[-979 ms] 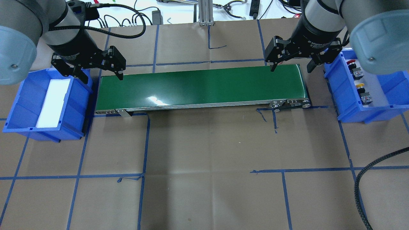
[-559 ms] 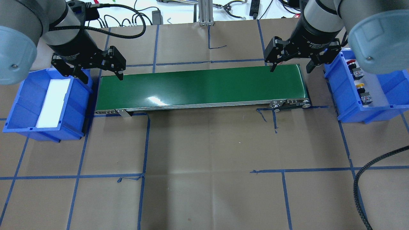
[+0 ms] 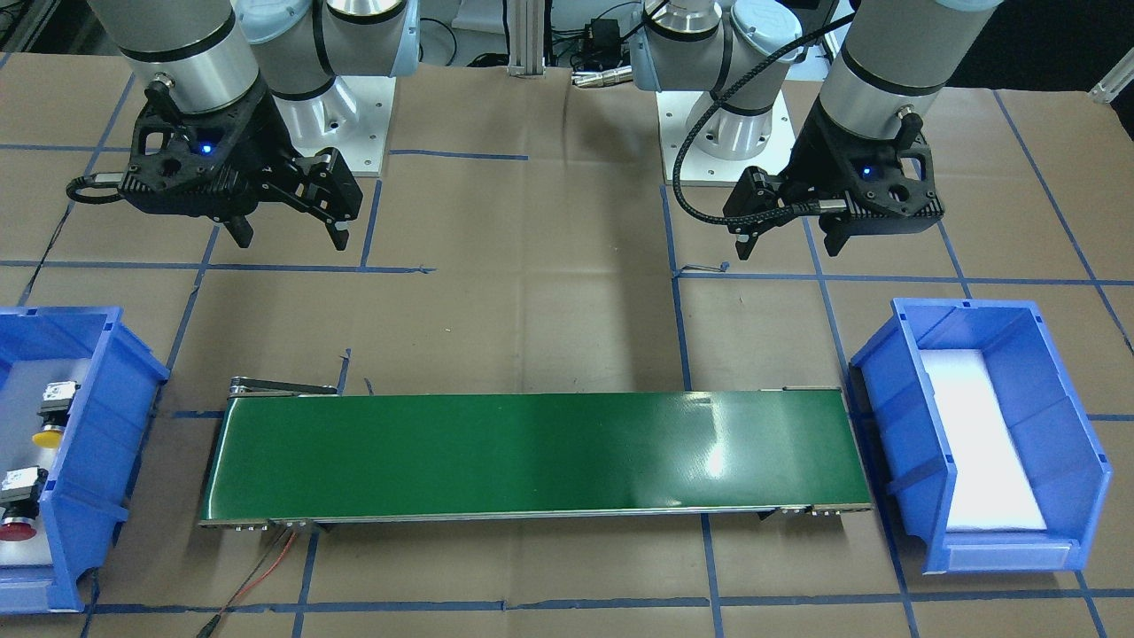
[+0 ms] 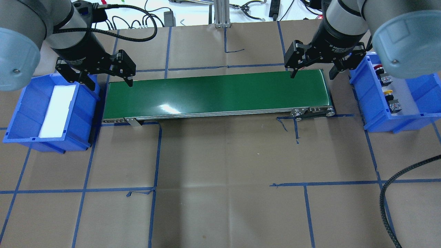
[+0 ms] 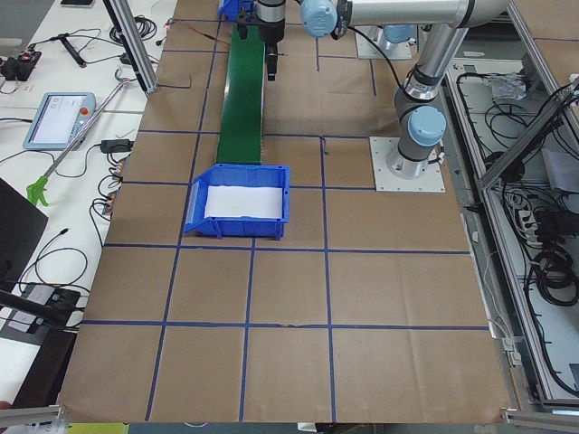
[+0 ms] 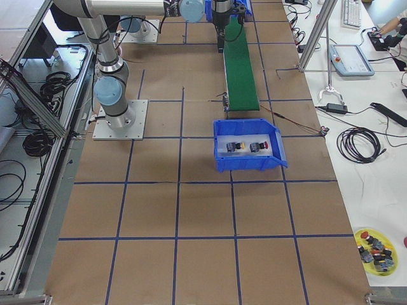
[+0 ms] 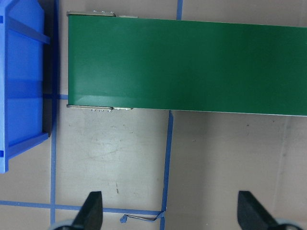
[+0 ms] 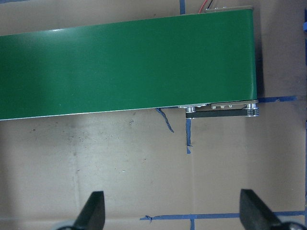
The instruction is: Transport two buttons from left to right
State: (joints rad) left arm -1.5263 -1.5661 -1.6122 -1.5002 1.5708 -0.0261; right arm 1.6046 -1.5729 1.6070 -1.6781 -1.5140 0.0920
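Both buttons lie in the blue bin (image 4: 396, 124) at the belt's right end: the red-capped button (image 4: 381, 73) behind, the yellow-capped button (image 4: 391, 99) in front, each on a grey-black body. They also show in the front-facing view, yellow (image 3: 51, 416) and red (image 3: 19, 507), and in the exterior right view, yellow (image 6: 236, 147) and red (image 6: 259, 147). My right gripper (image 4: 313, 74) is open and empty, above the belt's right end, left of that bin. My left gripper (image 4: 111, 83) is open and empty, above the belt's left end.
A green conveyor belt (image 4: 217, 93) spans between the bins. The left blue bin (image 4: 20, 117) holds only a white foam pad. Blue tape lines cross the brown table. A black cable (image 4: 389, 193) hangs at the near right. Loose spare buttons (image 6: 376, 246) sit on a side table.
My right arm has barely moved, still open. The left arm has not moved. The buttons lie as before.
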